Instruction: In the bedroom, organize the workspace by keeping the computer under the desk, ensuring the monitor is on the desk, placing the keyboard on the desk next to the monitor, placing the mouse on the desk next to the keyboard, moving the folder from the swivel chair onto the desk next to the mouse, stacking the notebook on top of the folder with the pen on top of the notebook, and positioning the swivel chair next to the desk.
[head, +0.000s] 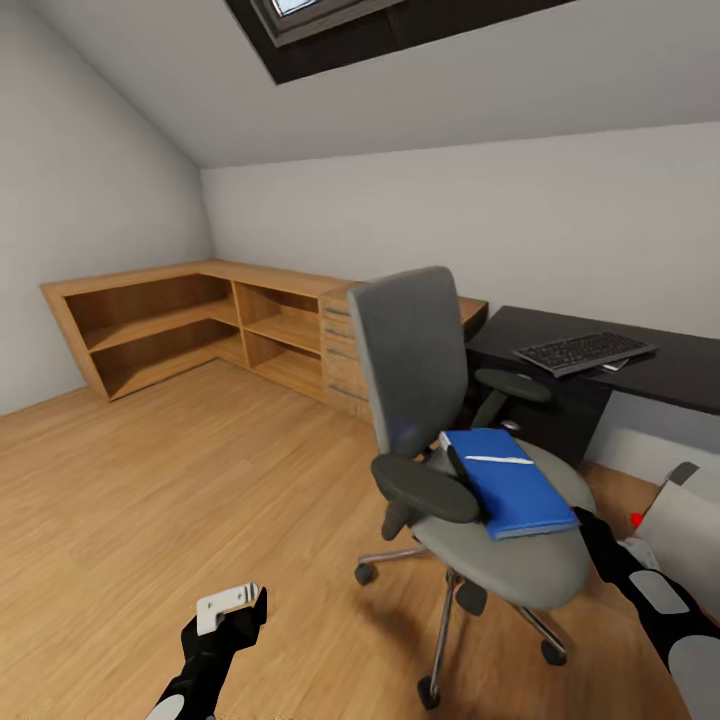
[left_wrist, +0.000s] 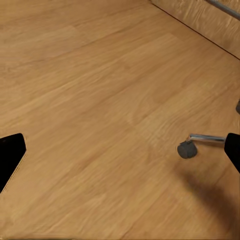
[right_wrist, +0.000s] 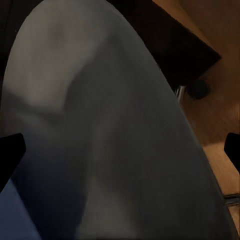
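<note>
Right wrist view has the right gripper (right_wrist: 120, 150) spread wide over the grey seat of the swivel chair (right_wrist: 110, 125), with a blue corner of the folder (right_wrist: 15, 220) at its 7 o'clock. In the head view the folder (head: 510, 480) lies on the seat under a white pen (head: 498, 460); the keyboard (head: 584, 352) sits on the black bench (head: 680, 370) at 1 o'clock. The left gripper (left_wrist: 120, 150) hangs wide open above bare wooden floor (left_wrist: 90, 100).

Both arms are black with pale grey panels — the left claw (head: 232, 607) carries a white bracket.
</note>
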